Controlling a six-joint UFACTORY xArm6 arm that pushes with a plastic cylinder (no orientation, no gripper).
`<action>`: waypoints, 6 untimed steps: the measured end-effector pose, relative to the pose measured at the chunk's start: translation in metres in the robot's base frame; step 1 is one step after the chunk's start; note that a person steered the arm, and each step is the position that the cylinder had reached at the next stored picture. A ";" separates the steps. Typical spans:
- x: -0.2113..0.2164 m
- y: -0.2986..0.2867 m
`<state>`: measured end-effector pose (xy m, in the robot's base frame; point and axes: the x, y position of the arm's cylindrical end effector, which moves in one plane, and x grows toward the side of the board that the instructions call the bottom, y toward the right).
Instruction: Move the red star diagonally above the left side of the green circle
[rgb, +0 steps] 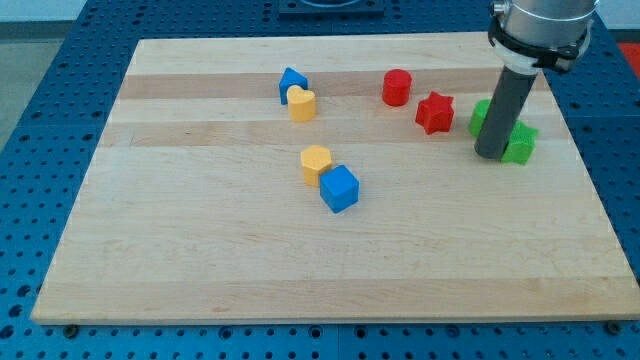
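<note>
Broadly, the largest item recorded was the wooden board (200, 260), a pale plank surface with visible grain bands, resting on a blue perforated table (40, 150) that showed on all sides of it. Next in size was the arm's grey housing at the view's top right, from which the dark straight rod descended. My tip (491, 155) stood on the board well to the right of the red star, between two green blocks; the rig carried no jaws, so nothing was held or clamped.

The red star (434, 112), taken as landmark, was a small matte block with blunt points, lying flat in the board's upper right part. Just to its upper left stood a red cylinder (397, 87), apart from it. To its right a green block (482, 116), shape partly hidden by the rod, sat near; a second green block (520, 143) lay further right and lower. Far to the star's left a blue block (291, 81) touched a yellow heart-like block (302, 103). Lower left, a yellow block (316, 162) touched a blue cube (340, 188).
</note>
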<state>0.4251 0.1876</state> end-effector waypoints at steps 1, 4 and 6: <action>0.000 -0.012; -0.030 -0.042; -0.054 -0.042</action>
